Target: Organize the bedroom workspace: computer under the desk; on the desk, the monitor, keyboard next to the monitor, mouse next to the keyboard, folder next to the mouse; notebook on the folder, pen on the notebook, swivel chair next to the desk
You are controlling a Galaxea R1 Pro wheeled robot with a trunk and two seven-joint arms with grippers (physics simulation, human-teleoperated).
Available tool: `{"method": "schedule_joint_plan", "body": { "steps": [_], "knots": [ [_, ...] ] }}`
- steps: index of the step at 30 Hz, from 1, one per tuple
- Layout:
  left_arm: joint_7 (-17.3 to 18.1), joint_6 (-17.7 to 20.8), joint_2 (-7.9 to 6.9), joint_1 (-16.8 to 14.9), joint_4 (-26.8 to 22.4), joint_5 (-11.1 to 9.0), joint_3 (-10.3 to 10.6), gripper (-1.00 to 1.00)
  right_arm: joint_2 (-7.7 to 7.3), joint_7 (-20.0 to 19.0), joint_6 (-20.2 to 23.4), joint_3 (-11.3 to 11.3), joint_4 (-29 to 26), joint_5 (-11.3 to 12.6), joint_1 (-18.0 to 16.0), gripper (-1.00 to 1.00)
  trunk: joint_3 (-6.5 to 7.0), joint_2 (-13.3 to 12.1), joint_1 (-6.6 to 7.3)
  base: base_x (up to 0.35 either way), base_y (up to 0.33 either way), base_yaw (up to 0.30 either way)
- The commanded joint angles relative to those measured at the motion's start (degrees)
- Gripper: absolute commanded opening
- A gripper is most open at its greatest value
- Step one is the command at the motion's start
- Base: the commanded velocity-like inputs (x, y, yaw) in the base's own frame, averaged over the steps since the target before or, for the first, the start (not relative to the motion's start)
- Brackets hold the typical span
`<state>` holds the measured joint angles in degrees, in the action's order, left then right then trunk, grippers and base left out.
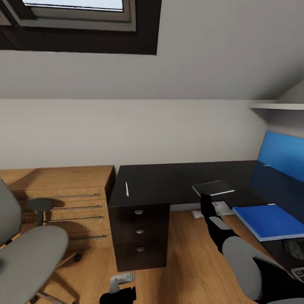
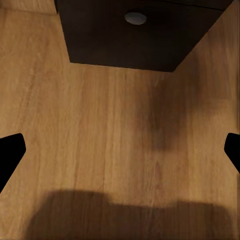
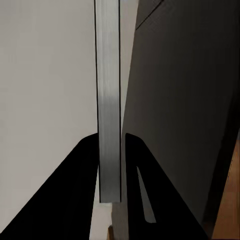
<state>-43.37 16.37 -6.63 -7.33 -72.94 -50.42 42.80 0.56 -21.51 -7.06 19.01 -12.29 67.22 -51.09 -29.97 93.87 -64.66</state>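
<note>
Pinching the notebook (image 3: 109, 100) edgewise, right gripper (image 3: 111, 165) hovers above the desk (image 1: 169, 181); left gripper (image 2: 120, 150) released.

Soft even daylight, faint floor (image 2: 100, 125) shadows, sharp.

Black desk (image 1: 169, 181), white pen (image 1: 126, 189), notebook (image 1: 212, 188), blue folder (image 1: 270, 220)

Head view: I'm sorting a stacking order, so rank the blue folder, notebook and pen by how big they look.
1. folder, though it sits nearer the camera and is cut by the frame edge
2. notebook
3. pen
</note>
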Motion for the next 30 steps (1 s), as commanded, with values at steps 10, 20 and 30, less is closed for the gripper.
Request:
{"method": "schedule_joint_plan", "body": {
  "steps": [10, 20, 30],
  "knots": [
    [-0.40, 0.16, -0.05, -0.06, -0.09, -0.29, 0.17, 1.00, 0.07, -0.31, -1.16, -0.20, 0.07, 0.63, -0.06, -1.00, -0.06, 0.04, 0.00, -0.001, 0.000, -0.271],
    [-0.40, 0.16, -0.05, -0.06, -0.09, -0.25, 0.29, 1.00, -0.78, -0.22, -0.89, -0.29, 0.22, 0.70, -0.06, -1.00, -0.06, 0.04, 0.00, 0.000, 0.000, -0.271],
    [-0.40, 0.16, -0.05, -0.06, -0.09, -0.20, 0.30, 1.00, -1.08, 1.15, -0.85, -0.29, 0.24, 0.71, -0.04, -1.00, -0.06, 0.04, 0.00, 0.000, 0.000, -0.269]
  ]
}}
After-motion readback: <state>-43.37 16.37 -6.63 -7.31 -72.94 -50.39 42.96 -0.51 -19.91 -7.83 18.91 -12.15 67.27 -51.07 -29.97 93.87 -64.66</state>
